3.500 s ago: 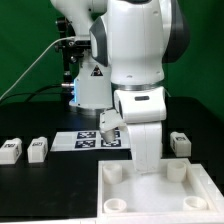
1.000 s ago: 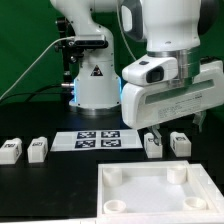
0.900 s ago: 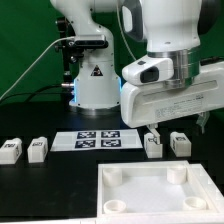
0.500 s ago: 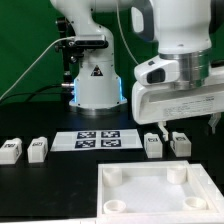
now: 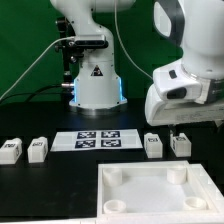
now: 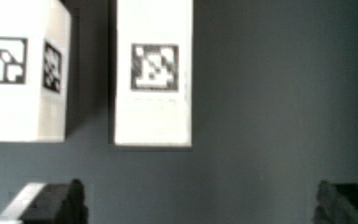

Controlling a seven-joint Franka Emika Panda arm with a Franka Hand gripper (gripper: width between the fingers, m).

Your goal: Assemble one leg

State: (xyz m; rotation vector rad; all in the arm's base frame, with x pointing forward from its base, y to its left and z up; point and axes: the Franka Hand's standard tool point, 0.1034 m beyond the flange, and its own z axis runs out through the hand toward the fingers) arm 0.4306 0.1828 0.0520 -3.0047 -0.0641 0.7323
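The leg is white with a black-and-white square tag, and so are its neighbour and the two legs at the exterior view's left. The marker board is white with black tag patterns, the square panel plain white. The worktop is black, the backdrop green, the arm white and grey, the claw's fingers black

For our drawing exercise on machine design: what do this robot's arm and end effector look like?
The arm has glossy white rounded shells with dark grey joint bands. Its base carries a triangular warning sticker and a blue glow. The end effector has a boxy white body and dark fingertips.
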